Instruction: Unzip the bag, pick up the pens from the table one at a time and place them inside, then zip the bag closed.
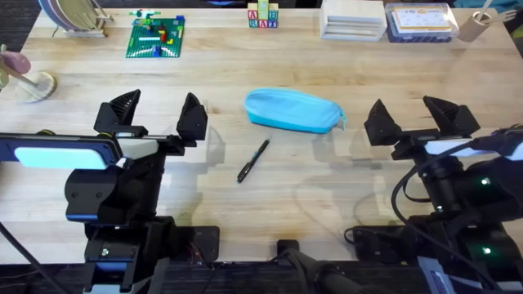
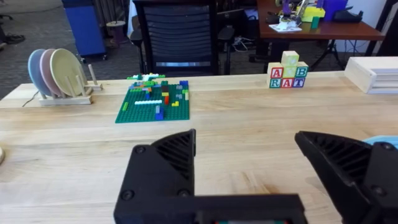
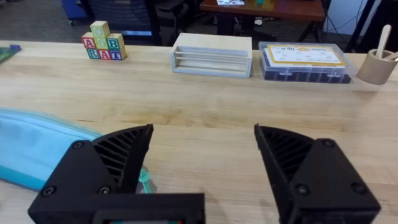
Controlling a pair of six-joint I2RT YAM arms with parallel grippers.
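The light-blue bag point(image 1: 292, 110) lies zipped shut near the middle of the table point(image 1: 261, 65), its long side running left to right. Its end also shows in the right wrist view as the bag point(image 3: 31, 152) and at the edge of the left wrist view as the bag point(image 2: 380, 142). One slim black pen point(image 1: 253, 161) lies slanted just in front of the bag. My left gripper point(image 1: 157, 114) stands open to the left of the bag, with nothing between its fingers. My right gripper point(image 1: 419, 116) stands open to the right of the bag, also holding nothing.
At the back edge stand a plate rack point(image 1: 72, 18), a green brick baseplate point(image 1: 155, 37), letter blocks point(image 1: 263, 15), a white tray point(image 1: 352, 20), a clear box with blue contents point(image 1: 420, 23) and a cup point(image 1: 476, 24). A pale stand point(image 1: 29, 80) sits far left.
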